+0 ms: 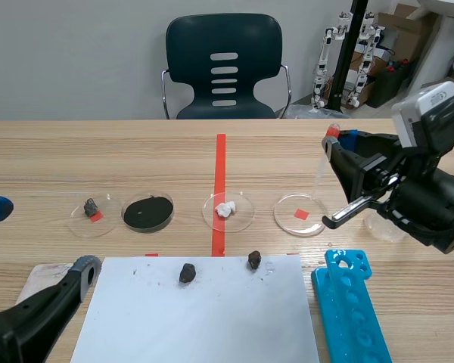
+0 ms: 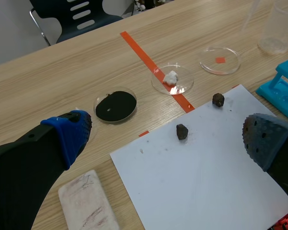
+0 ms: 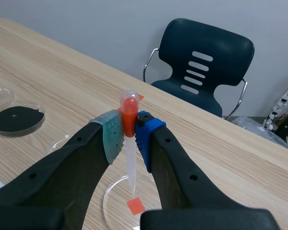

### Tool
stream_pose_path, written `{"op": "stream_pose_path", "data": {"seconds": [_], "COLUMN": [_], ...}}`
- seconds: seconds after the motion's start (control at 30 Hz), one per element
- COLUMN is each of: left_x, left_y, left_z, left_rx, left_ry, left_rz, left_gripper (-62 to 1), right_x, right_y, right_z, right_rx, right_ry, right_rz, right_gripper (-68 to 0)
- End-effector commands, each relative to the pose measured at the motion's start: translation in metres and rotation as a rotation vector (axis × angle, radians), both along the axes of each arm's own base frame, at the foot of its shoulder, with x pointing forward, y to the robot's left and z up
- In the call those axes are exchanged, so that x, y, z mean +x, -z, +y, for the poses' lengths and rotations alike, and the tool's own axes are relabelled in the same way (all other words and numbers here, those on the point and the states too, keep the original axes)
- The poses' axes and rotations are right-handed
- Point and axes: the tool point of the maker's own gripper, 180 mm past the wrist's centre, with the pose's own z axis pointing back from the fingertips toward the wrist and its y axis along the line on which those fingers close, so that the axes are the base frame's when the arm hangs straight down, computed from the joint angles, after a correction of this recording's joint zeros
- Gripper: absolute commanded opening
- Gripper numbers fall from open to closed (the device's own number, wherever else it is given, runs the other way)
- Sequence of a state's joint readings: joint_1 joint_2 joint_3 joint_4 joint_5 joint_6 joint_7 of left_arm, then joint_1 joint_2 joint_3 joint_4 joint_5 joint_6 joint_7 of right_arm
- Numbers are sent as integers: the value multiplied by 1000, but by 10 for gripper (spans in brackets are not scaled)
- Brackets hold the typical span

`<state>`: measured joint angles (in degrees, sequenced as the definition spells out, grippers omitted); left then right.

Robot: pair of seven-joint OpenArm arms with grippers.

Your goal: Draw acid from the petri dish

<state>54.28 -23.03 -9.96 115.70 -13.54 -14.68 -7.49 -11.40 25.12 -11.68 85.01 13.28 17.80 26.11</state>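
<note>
Right wrist view: my right claw [image 3: 129, 136] is clamped on the dropper [image 3: 130, 163] by its red bulb, tip hanging over the clear dish [image 3: 107, 194]. Grab's done; dipping and sucking up acid is left, I reckon. Can't tell if the tip's touching.

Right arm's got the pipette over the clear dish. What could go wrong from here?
The right gripper pinches the pipette at its red bulb, so the stem could swing or slip on contact. The tip, pushed too low, may shove the shallow petri dish. The clear beaker sits close by that arm and might get knocked.
</note>
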Motion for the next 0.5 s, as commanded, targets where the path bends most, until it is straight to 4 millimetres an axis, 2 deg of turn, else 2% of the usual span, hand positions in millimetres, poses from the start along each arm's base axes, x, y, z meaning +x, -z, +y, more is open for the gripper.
{"op": "stream_pose_path", "data": {"seconds": [0.0, 0.23, 0.47], "left_x": [2, 2, 2], "left_y": [-4, -4, -4], "left_z": [1, 1, 1], "left_rx": [-8, -8, -8], "left_ry": [-3, -3, -3], "left_rz": [-16, -16, -16], "left_gripper": [14, 14, 14], "right_x": [0, -11, -16], "right_y": [-13, -15, -19], "right_z": [0, 9, 11], "right_rx": [2, -5, -15], "right_ry": [-4, -20, -6], "right_rz": [-35, -14, -11], "right_gripper": [-594, -594, -594]}}
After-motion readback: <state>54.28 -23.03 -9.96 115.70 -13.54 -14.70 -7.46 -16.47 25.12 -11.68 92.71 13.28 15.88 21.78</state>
